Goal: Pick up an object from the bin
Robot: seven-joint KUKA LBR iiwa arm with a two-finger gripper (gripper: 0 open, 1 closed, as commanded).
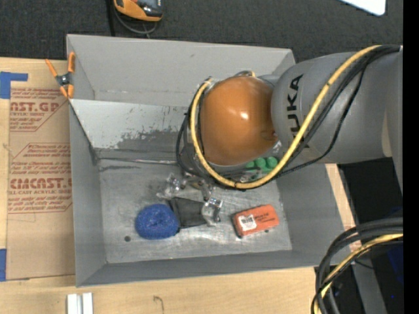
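The tool (pixel 193 198) hung low in the grey bin (pixel 85 195), its fingers spread apart over a black lump (pixel 188 214) just beside a blue ball (pixel 157 222). The bin stood on a pale wooden surface (pixel 216 294).

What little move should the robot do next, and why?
Probably close the end effector: its open fingers stand either side of the small flat black object in the grey metal bin, right beside the round fuzzy blue ball.

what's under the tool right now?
A dark flat thing lies below the tool, beside a blue round thing. The tool covers its upper part; whether they touch is unclear.
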